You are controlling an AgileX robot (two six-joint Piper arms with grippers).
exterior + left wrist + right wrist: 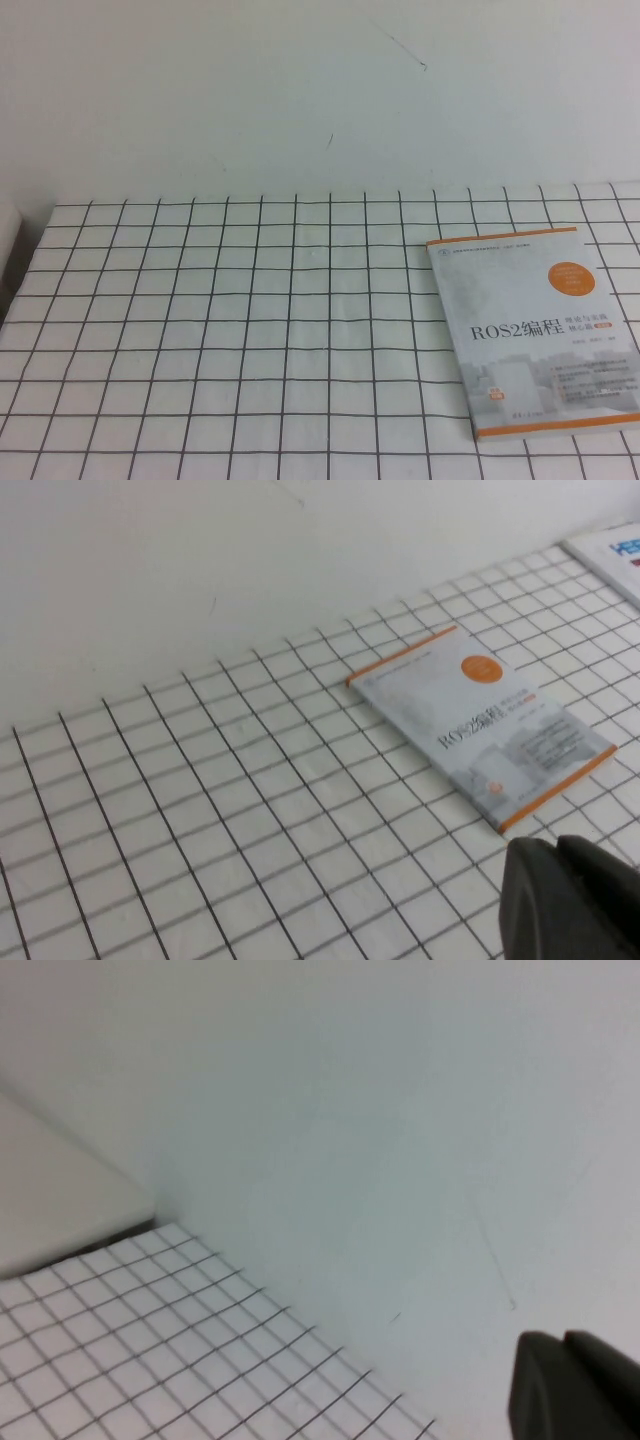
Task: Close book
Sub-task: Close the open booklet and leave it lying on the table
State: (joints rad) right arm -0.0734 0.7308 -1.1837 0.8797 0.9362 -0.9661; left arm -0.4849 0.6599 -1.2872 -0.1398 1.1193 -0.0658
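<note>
The pale grey paperback book with orange bands (535,335) already lies shut, flat and cover up on the white, black-gridded table (250,330). The closing looks done, so your next move is probably just to keep both arms clear of it. The cover reads "ROS2编程"; the smaller print is too fine to read. Your left hand (575,900) hangs well away from the book, not touching it. Your right hand (575,1385) faces the white wall (350,1110), away from the book. You cannot tell whether either is open or closed.
</note>
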